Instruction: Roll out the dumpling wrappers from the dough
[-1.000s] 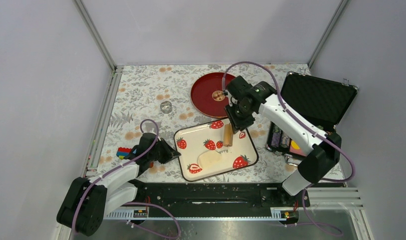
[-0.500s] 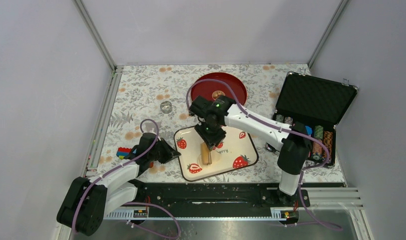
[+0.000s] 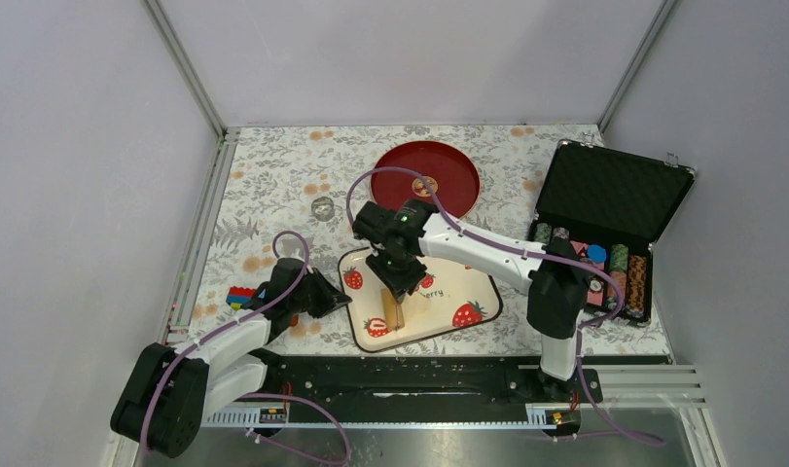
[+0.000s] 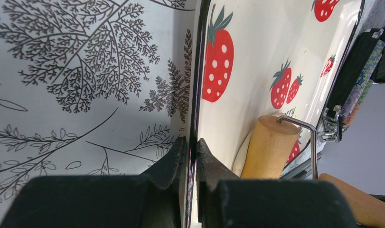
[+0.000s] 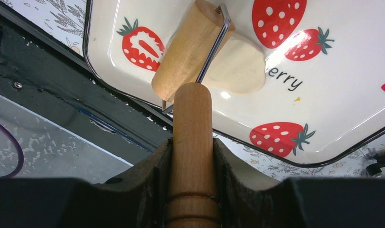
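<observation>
Got the right claw (image 5: 192,142) clamped on the roller's (image 5: 190,52) wooden handle, and the left claw (image 4: 190,152) pinched shut on the tray's (image 4: 261,28) left rim to steady it. Could easily go wrong by running the drum off the dough (image 5: 240,66) toward the near-left tray lip, or by pressing hard enough to smear it sticky-thin or skid the tray out of that pinch. Looks like a flat patch in the tray's near half, poking out right of the drum, long axis seemingly left-right across the near-far drum, though partly hidden.
</observation>
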Controlling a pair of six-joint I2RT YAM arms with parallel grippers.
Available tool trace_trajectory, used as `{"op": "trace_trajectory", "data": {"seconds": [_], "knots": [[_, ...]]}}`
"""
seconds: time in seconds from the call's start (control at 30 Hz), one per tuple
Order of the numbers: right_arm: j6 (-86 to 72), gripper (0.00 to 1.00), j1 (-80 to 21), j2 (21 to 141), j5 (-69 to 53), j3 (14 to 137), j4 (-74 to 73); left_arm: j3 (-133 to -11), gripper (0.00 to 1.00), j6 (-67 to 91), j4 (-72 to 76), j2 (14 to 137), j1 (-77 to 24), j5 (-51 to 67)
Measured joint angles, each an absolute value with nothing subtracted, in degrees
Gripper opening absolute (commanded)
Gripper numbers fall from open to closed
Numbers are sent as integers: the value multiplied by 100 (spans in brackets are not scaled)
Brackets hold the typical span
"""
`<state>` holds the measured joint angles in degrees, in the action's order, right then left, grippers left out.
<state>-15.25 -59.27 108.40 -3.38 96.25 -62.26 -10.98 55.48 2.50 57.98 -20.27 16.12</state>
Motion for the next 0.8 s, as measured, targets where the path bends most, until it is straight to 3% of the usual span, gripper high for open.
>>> {"op": "trace_trajectory", "data": {"seconds": [0.8], "knots": [[-1647, 0, -6386, 10700, 47, 9382, -5946, -1100, 0, 5542, 252, 5815, -2016, 1610]]}}
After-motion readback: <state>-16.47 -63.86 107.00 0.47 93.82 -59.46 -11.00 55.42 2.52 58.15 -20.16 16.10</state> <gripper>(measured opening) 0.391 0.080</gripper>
